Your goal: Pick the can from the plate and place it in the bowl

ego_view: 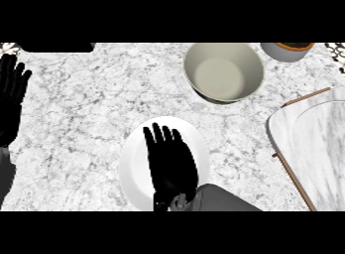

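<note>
Marble counter (95, 99): one plate (135, 168), one bowl (224, 72).

White plate (135, 163); beige bowl (225, 72); grey-veined marble counter (95, 109); black right hand (172, 163).

No text, label, brand, number or sign can be read anywhere: not on the plate (135, 158), not on the bowl (224, 72), not on the marble board (318, 144), and not on the tabletop (95, 99).
</note>
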`<state>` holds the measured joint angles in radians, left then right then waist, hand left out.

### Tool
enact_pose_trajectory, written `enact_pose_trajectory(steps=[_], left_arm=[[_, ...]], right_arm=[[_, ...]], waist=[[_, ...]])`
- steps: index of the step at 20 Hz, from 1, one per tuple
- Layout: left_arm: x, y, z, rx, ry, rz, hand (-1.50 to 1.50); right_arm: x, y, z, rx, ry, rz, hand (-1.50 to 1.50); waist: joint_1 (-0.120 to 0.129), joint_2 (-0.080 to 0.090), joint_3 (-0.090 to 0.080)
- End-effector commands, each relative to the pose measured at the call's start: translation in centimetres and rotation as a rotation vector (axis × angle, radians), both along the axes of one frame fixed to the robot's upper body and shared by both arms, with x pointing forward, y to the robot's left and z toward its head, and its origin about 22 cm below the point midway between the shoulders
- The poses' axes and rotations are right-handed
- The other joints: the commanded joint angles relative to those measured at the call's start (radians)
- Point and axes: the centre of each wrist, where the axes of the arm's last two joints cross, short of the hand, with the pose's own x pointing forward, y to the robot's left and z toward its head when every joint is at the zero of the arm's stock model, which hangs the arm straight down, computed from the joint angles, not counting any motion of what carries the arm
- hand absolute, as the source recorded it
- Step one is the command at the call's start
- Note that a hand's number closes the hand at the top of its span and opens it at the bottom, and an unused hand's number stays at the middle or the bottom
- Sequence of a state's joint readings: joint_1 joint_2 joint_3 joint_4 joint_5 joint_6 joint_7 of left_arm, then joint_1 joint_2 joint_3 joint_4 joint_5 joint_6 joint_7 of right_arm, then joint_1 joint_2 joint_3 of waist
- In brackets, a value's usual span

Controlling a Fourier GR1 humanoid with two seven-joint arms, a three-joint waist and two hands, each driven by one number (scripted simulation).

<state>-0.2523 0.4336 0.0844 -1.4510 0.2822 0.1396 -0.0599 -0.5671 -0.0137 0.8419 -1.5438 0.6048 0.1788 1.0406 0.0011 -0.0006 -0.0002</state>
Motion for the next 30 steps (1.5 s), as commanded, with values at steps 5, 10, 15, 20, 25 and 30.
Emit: enact_pose_trajectory(steps=[5,10,15,20,25,30], left_arm=[[0.1,0.3,0.9,0.001,0.005,0.001,0.0],[-0.5,0.0,0.3,-0.004,0.01,-0.005,0.0],[-1.4,-0.9,-0.4,-0.008,-0.008,0.005,0.0],[-0.4,0.2,-0.6,0.019,-0.015,0.012,0.0],[0.7,-1.3,1.3,0.01,-0.004,-0.013,0.0],[-1.2,-0.8,0.9,-0.011,0.017,-0.011,0.0]], right_arm=[[-0.7,-0.2,-0.1,-0.019,0.013,-0.008,-1.5],[1.4,-0.2,-2.5,-0.05,0.04,-0.029,-1.5],[2.7,0.6,-4.8,-0.066,0.035,-0.054,-1.5],[1.3,0.0,-6.2,-0.056,0.062,-0.061,-1.5],[3.6,-0.4,-6.9,-0.091,0.094,-0.124,-1.5],[3.0,-2.1,-8.6,-0.107,0.082,-0.082,-1.5]], waist=[[0.0,0.0,0.0],[0.003,0.001,0.0],[0.015,0.002,0.0],[0.006,0.001,0.0],[0.009,0.002,0.0],[0.002,0.0,0.0]])
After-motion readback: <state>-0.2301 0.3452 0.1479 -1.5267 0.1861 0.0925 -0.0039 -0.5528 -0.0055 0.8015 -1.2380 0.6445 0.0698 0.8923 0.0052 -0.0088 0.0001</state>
